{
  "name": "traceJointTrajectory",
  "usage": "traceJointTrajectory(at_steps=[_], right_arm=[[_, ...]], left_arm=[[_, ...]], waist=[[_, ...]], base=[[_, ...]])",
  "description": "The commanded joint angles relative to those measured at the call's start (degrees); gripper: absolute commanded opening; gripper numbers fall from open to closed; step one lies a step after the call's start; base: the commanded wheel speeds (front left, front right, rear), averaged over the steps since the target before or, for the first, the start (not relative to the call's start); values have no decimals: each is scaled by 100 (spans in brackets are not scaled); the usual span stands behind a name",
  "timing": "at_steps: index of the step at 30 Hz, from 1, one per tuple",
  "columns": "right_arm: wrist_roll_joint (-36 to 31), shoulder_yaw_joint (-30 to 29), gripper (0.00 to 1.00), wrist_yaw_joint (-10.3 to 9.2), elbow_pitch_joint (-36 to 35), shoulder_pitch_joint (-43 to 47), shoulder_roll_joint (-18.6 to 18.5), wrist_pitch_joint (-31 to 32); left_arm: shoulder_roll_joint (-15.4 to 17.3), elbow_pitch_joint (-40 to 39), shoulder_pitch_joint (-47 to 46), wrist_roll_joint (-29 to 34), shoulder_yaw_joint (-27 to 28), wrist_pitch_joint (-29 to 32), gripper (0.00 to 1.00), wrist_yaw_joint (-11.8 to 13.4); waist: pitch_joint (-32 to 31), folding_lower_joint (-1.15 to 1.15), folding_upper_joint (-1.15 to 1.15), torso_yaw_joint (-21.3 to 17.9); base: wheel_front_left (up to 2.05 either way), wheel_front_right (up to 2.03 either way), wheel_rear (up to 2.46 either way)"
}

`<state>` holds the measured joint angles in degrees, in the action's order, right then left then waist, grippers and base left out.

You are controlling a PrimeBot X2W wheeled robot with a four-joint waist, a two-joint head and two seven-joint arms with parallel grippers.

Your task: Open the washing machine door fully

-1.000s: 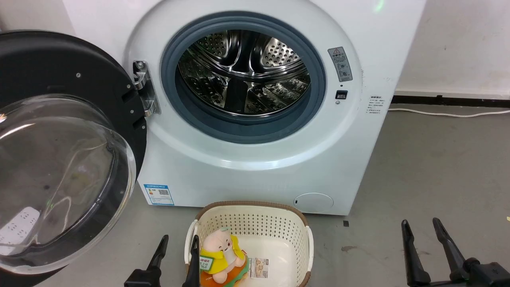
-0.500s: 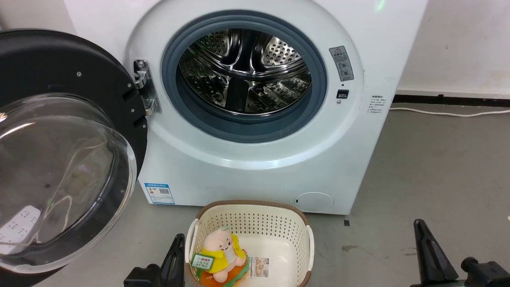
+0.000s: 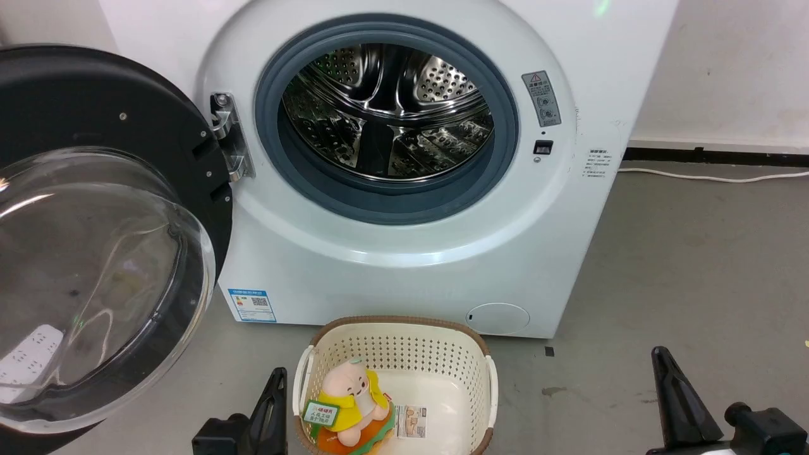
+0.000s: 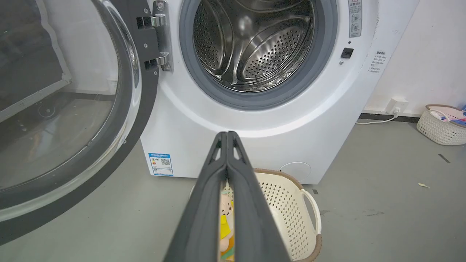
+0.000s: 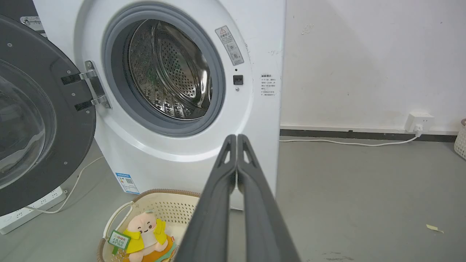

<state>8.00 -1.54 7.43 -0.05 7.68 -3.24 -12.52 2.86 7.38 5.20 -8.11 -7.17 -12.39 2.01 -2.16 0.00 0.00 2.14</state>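
The white washing machine faces me with its steel drum exposed inside the grey gasket. Its black door hangs swung wide to the left on the metal hinge, the clear glass bowl bulging toward me. The same door is at the left of the left wrist view, and the door is at the left of the right wrist view. My left gripper sits low beside the basket, shut on nothing, fingers pressed together. My right gripper is low at the right, shut and empty, fingers closed.
A cream perforated basket with a plush toy stands on the grey floor before the machine. A white power strip lies under the door. A cable runs to a wall socket. Another basket sits far right.
Both grippers have shut: one second ago each showed two spread fingers, now each shows closed. The door and the machine stand as before; the view shifted slightly.
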Motion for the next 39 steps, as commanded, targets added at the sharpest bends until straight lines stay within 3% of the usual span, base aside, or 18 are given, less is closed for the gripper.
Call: traceJointTrajectory(at_steps=[1, 39], right_arm=[[-60, 9, 0, 1, 1, -96, 7, 46], [-335, 63, 0, 3, 2, -346, 18, 493]], left_arm=[[3, -43, -89, 54, 24, 43, 0, -14], [3, -300, -249, 335, 281, 487, 0, -83]], waist=[[3, 0, 0, -3], [82, 0, 0, -82]], base=[[0, 0, 0], [0, 0, 0]])
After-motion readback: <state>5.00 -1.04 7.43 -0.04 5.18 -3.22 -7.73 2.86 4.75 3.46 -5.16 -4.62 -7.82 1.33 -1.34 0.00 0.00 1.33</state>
